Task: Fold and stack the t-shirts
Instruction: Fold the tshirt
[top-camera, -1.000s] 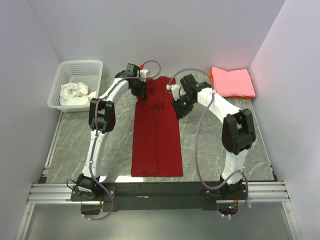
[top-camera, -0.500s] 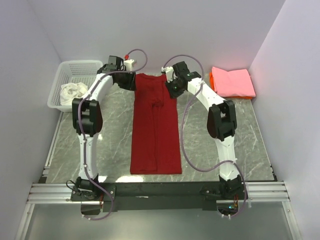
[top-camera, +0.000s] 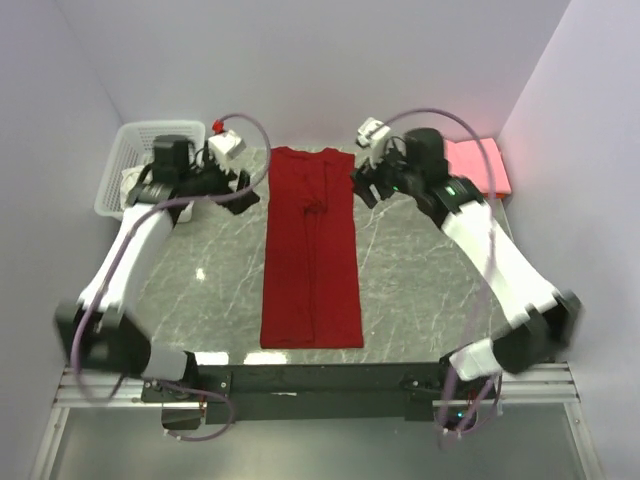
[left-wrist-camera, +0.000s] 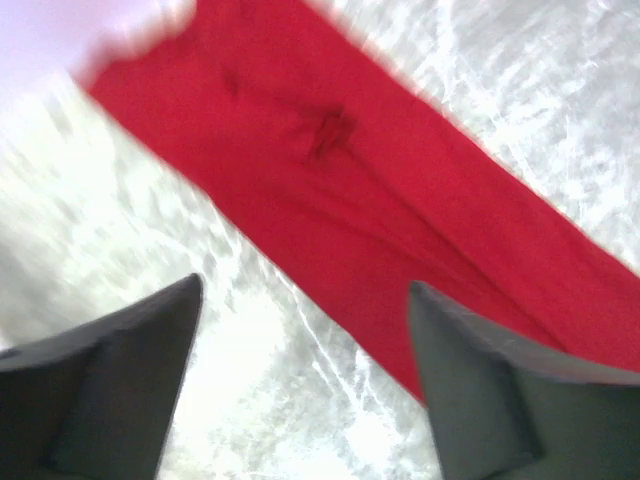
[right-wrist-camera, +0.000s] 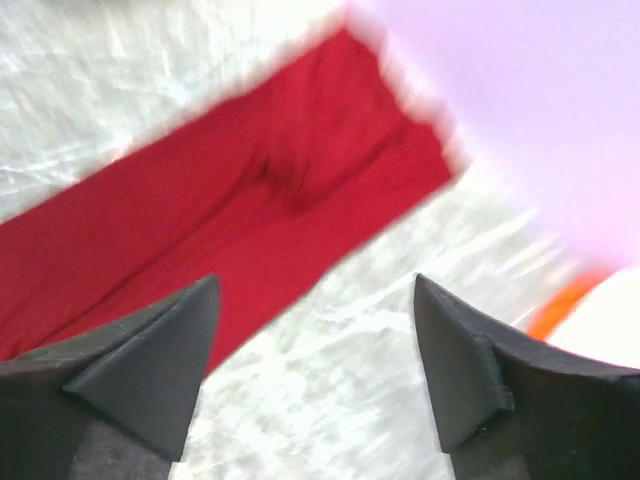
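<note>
The deep red t-shirt (top-camera: 311, 250) lies flat as a long narrow strip down the middle of the marble table, its collar end at the far side. My left gripper (top-camera: 246, 193) hovers open just left of the strip's far end, nothing between its fingers. In the left wrist view the gripper (left-wrist-camera: 305, 285) is over bare marble beside the red cloth (left-wrist-camera: 380, 200). My right gripper (top-camera: 360, 187) is open just right of that end, also empty (right-wrist-camera: 315, 280), with the red cloth (right-wrist-camera: 250, 210) ahead. A folded pink t-shirt (top-camera: 487, 165) lies at the far right.
A white lattice basket (top-camera: 140, 130) stands at the far left with white cloth (top-camera: 128, 183) in it, partly hidden by my left arm. An orange sliver (right-wrist-camera: 560, 305) shows in the right wrist view. Walls close the table on three sides.
Both grippers have opened, let go of the red shirt's far end and risen, the left one also moving to the left. The shirt stays flat.
</note>
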